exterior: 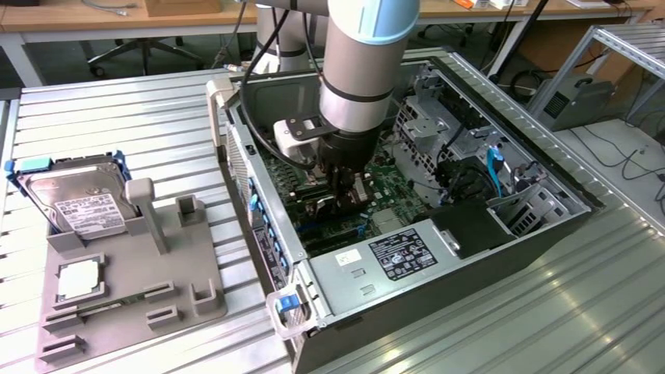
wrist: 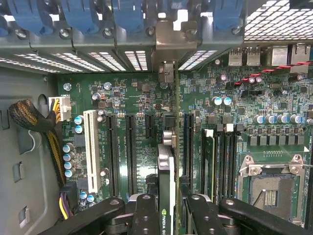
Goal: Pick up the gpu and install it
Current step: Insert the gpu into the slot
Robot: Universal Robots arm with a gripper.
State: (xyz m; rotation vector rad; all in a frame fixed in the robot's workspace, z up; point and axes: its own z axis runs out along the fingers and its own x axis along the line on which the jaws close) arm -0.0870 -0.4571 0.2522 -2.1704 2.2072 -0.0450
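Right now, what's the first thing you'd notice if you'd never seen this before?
The big robot arm reaching down into the open computer case. Its gripper holds the gpu on edge, just over the green motherboard. At the exterior view's left, a hard drive sits on a grey tray.

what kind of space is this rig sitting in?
Looks like a robotics lab or workshop bench. An open PC case lies on a ribbed metal table, a grey parts fixture holds a hard drive, and office desks with cabling stand behind.

Ribbed metal table (exterior: 124, 109), wooden desk (exterior: 62, 15), office chair (exterior: 135, 51)
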